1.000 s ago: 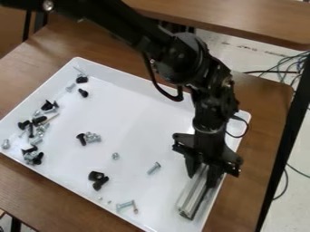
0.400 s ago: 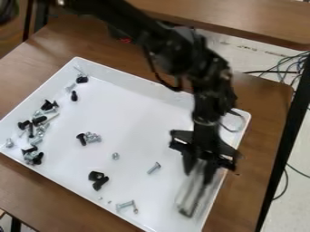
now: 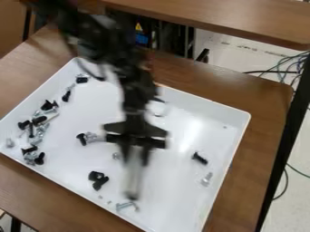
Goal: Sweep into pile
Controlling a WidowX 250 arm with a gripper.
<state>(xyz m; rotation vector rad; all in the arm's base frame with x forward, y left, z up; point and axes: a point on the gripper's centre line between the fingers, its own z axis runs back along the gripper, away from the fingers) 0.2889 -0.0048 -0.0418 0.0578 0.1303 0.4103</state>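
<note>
The black gripper (image 3: 135,156) hangs over the middle of the white tray (image 3: 233,154), shut on a silver metal bar (image 3: 132,179) that points down toward the tray's front. Black and silver screws (image 3: 40,119) lie bunched along the tray's left side. Just left of the gripper is a small group with a black screw (image 3: 82,138). Black pieces (image 3: 97,177) sit left of the bar, and a silver bolt (image 3: 125,205) lies by its lower end. To the right are a black screw (image 3: 200,158) and a silver bolt (image 3: 206,179).
Raised walls surround the tray, which rests on a brown wooden table (image 3: 263,122). Another wooden surface (image 3: 230,18) stands behind. Cables (image 3: 293,68) lie on the floor at the right.
Gripper and bar have moved left from the tray's right side. The black screw and silver bolt at the right have come into sight. A black screw at the upper left has shifted slightly left.
</note>
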